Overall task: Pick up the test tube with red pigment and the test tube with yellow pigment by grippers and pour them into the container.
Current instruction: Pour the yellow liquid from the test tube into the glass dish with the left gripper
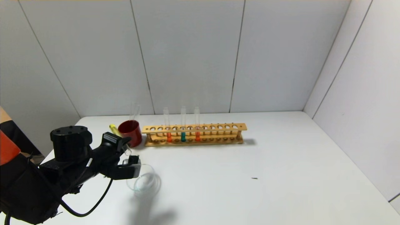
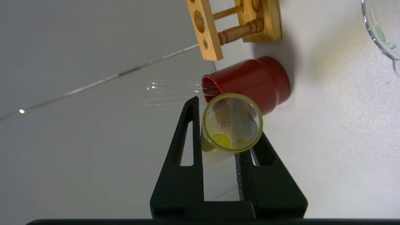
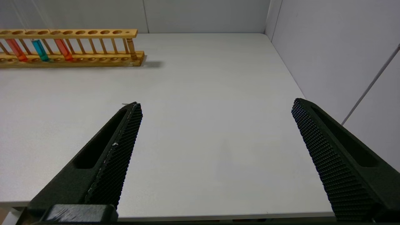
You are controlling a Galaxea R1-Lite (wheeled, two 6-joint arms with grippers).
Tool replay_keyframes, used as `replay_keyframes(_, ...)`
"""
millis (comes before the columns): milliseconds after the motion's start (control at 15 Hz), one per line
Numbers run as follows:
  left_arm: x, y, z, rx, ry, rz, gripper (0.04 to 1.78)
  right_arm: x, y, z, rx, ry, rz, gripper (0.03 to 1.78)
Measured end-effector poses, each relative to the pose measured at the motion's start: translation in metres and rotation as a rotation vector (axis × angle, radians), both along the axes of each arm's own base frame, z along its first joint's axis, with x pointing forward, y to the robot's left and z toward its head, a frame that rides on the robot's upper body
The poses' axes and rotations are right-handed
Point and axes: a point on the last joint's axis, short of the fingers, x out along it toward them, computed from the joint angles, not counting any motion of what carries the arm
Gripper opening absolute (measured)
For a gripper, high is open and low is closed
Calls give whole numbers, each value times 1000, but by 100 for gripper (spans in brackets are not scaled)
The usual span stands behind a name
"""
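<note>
My left gripper (image 1: 126,149) is shut on the test tube with yellow pigment (image 1: 113,127) and holds it tilted, open mouth low, just behind the clear glass container (image 1: 145,182). In the left wrist view the left gripper (image 2: 226,125) clamps the tube (image 2: 232,122) near its mouth; a little yellow liquid lies inside, and the container's rim (image 2: 376,29) shows at the corner. Two test tubes with red pigment (image 1: 169,137) (image 1: 197,136) stand in the wooden rack (image 1: 218,127). My right gripper (image 3: 215,106) is open and empty over the table's front right.
A teal tube (image 1: 183,136) stands between the red ones. A dark red cup (image 1: 130,131) with clear glass rods stands left of the rack, close behind the held tube. Walls close the back and right. A small dark speck (image 1: 254,178) lies mid-table.
</note>
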Motion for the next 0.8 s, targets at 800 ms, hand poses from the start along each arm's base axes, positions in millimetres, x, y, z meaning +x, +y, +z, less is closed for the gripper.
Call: replay_keyframes(800,8,-1,-16,37,-167,-98,33,0,0,0,0,0,0,175)
